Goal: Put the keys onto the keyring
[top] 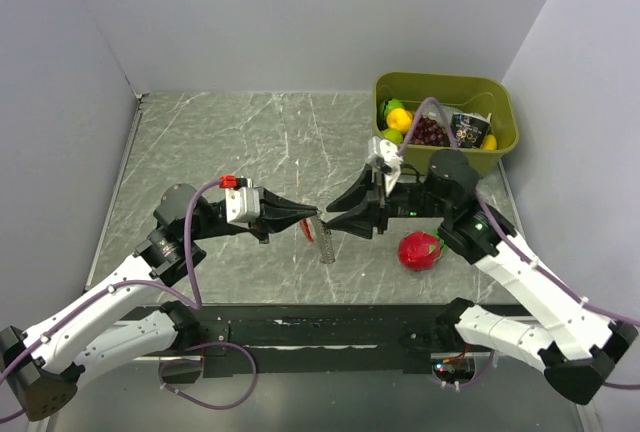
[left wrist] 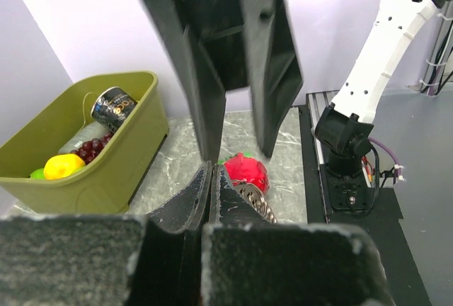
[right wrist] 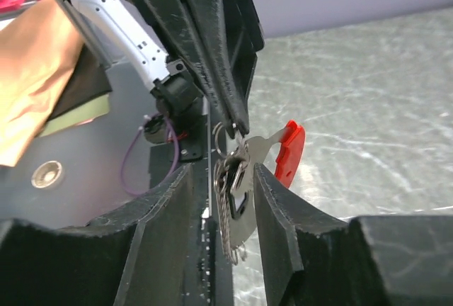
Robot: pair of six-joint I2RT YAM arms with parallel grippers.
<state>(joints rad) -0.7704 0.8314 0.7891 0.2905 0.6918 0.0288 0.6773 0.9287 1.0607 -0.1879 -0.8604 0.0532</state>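
Note:
The keys (top: 325, 243), a silvery jagged strip joined to a curved red piece (right wrist: 289, 151), hang from my left gripper (top: 312, 218), which is shut on the top of the bunch above the table. In the right wrist view the bunch (right wrist: 236, 196) hangs between my right gripper's open fingers (right wrist: 272, 200), not touching either. A thin wire ring, the keyring (right wrist: 220, 138), shows at the top of the bunch beside the left fingertips (right wrist: 237, 118). My right gripper (top: 336, 215) faces the left one tip to tip. The left wrist view shows the keys (left wrist: 256, 200) just behind its shut fingers (left wrist: 233, 200).
A round red fruit with green leaves (top: 419, 250) lies on the table right of the keys, under the right arm. An olive bin (top: 494, 90) with toy food and a dark can stands at the back right. Grey walls close in both sides.

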